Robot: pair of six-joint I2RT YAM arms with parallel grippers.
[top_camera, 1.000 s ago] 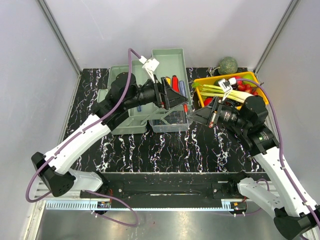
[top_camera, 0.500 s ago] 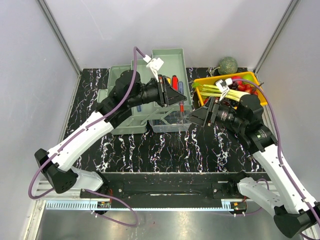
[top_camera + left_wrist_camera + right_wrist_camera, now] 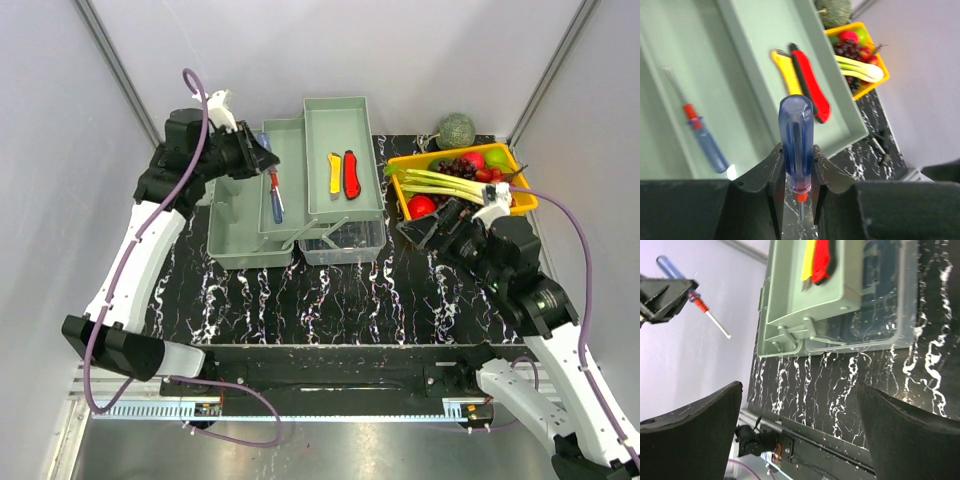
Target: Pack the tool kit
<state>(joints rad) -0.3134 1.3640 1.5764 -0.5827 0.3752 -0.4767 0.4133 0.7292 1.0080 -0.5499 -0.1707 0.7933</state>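
While the left gripper [image 3: 796,161] hangs raised over the left rear of the toolbox [image 3: 340,125], we see its fingers [image 3: 771,167] clamped on a blue-handled screwdriver [image 3: 796,130]. They grip it low on the handle, just above the red collar. The handle points up and the thin shaft runs down below the jaws. From the right wrist we see that same tool held in the air, well clear of the table, its shaft slanting downward.

The pale grey-green toolbox stands unfolded at the back middle of the black marbled table [image 3: 330,300], with its tiers stepped out side by side. In the top tier, on the right, a yellow utility knife [image 3: 333,175] and a red utility knife [image 3: 351,173] lie next to each other; we cannot tell whether they touch. In the middle tier [image 3: 288,150] lies a second screwdriver [image 3: 274,196], also blue-handled with a red collar. Below the top tier we see a clear compartment [image 3: 345,240] at the front.

The right gripper [image 3: 428,232] hangs raised, just right of the toolbox's front corner, with its fingers spread wide and nothing between them. Behind it an orange-yellow tray [image 3: 428,157] holds fruit and vegetables, and a round green melon [image 3: 458,128] rests at the back beside that tray.
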